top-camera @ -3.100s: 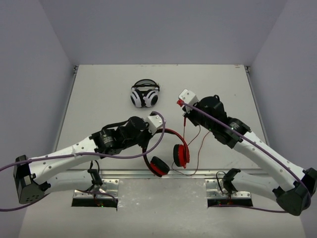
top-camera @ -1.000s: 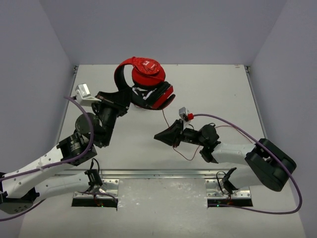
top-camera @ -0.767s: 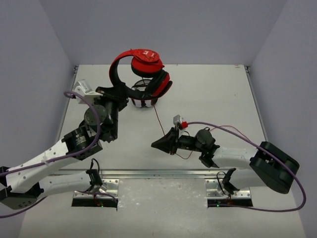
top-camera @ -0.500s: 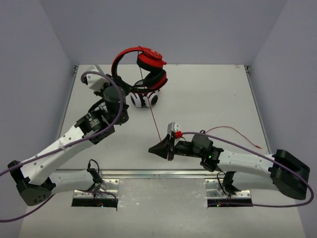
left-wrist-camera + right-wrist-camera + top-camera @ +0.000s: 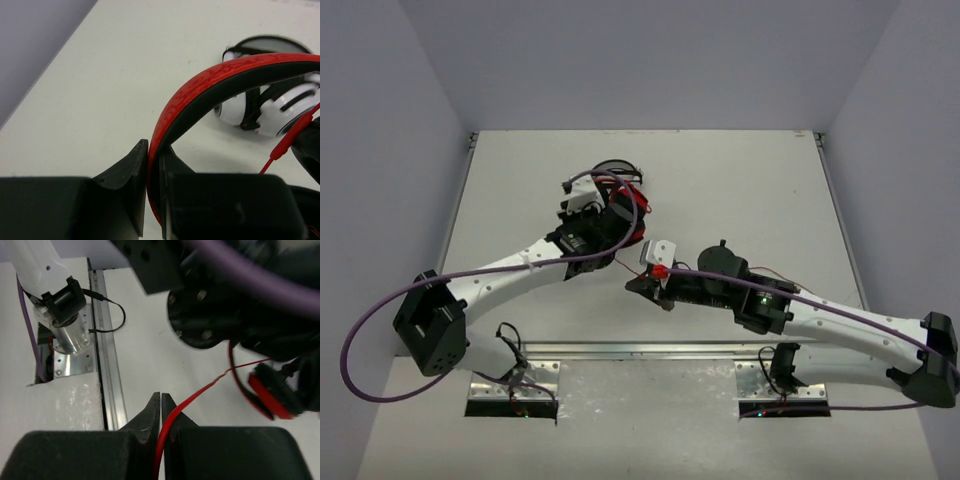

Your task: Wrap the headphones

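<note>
Now: left jaws clamp headphones (image 5: 172, 112) by headband (image 5: 225, 70); right jaws pinch red cable (image 5: 200, 391), which runs forward to headphones just beyond, slightly left.

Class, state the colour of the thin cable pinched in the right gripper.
Red; the right wrist view shows the cable best.
</note>
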